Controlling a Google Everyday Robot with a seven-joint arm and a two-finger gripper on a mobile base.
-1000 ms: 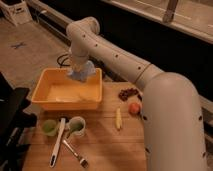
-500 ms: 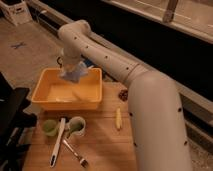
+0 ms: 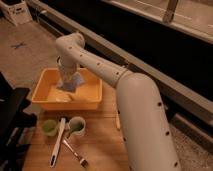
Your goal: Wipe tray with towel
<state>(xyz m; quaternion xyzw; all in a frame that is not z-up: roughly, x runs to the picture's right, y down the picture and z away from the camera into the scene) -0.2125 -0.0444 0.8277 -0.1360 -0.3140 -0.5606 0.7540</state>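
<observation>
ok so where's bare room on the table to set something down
On the table, bare wood lies between the fork and the robot arm. A narrower strip runs left of the white utensil. Crowded: in front of the tray, where one green and one white cup stand, and over its floor, where the gripper holds the towel.

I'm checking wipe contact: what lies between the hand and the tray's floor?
In the camera view, only the towel: it hangs from the hand, which is shut on it above the tray, toward the floor.
</observation>
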